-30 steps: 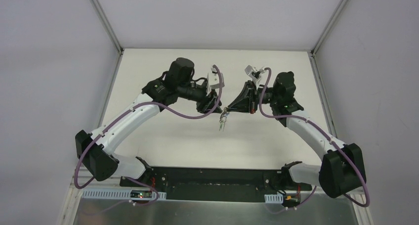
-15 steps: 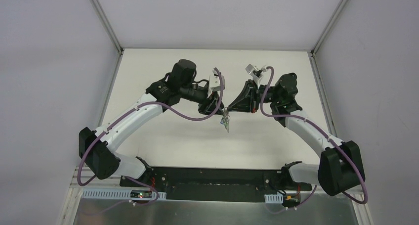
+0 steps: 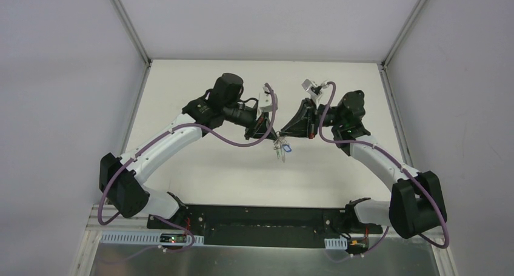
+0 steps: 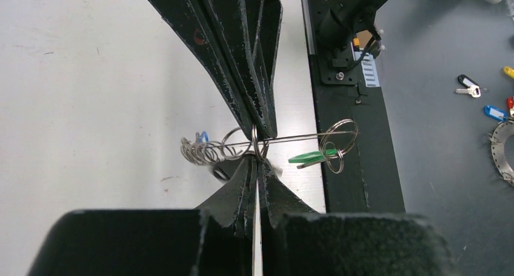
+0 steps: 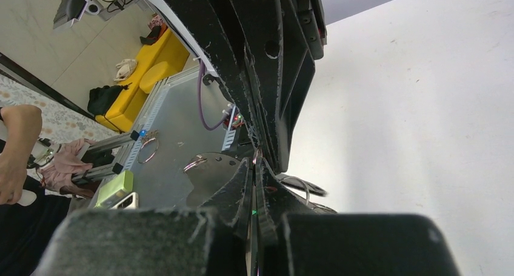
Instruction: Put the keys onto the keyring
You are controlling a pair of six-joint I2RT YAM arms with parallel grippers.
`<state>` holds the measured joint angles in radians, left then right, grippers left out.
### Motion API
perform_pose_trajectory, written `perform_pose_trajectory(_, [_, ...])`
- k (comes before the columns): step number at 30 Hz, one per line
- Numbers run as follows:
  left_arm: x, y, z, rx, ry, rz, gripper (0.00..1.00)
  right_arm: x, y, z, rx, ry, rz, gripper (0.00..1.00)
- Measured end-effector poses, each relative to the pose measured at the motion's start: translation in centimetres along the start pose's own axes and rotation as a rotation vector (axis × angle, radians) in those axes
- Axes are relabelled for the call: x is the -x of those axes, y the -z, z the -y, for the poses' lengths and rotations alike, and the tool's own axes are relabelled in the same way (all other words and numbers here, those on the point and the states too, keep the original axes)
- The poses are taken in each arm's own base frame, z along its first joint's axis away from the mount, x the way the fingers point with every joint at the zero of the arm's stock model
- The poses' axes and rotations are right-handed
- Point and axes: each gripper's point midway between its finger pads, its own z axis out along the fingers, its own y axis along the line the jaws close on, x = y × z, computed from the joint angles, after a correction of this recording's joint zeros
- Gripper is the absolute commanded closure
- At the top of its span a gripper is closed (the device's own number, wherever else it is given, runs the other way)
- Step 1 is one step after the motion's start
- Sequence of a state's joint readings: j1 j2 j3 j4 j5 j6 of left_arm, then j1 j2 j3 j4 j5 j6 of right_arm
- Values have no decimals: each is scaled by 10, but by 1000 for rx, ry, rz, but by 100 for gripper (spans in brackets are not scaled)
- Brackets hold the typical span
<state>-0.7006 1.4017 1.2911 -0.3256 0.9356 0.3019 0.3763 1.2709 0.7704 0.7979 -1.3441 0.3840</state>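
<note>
Two pincers meet tip to tip above the white counter [image 3: 212, 161]. The right pincer [image 5: 254, 165] is clenched on the keyring [image 4: 260, 146], which hangs in the air between them. The left pincer [image 4: 257, 167] is clenched too, its tips right at a small ring. Whether it pinches that ring is hard to see. Two keys show on the rings: one green key [image 4: 312, 158] and one blue key [image 4: 202, 136], mostly hidden. A dark bit [image 4: 221, 170] below is too unclear to name.
</note>
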Motion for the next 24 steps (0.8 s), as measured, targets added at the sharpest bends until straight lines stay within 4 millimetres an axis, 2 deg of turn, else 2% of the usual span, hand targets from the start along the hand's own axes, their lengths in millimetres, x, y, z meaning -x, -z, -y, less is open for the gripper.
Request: perform_pose_trajectory(24, [-10,-13,1,-52,127,-27,100,-12,2,1,2,-18,-1,100])
